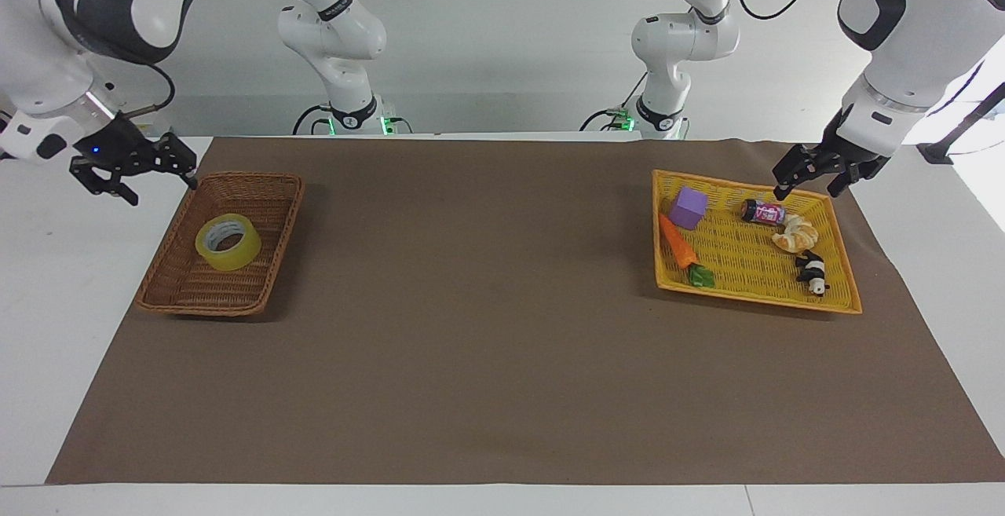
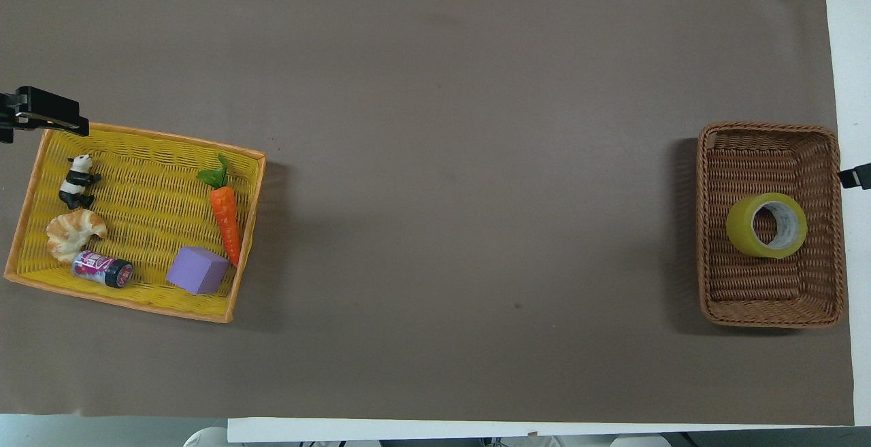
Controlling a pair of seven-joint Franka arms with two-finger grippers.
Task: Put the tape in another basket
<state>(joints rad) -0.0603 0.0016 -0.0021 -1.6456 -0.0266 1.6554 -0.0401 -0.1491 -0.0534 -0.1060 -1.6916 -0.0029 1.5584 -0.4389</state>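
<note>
The tape lies tilted inside the brown wicker basket at the right arm's end of the table; it also shows in the overhead view, in the basket. My right gripper is open and empty, raised beside the basket, apart from the tape. Only its tip shows in the overhead view. My left gripper is open and empty, raised over the rim of the yellow tray near its corner by the panda.
The yellow tray at the left arm's end holds a purple block, a carrot, a small can, a croissant and a panda figure. A brown mat covers the table.
</note>
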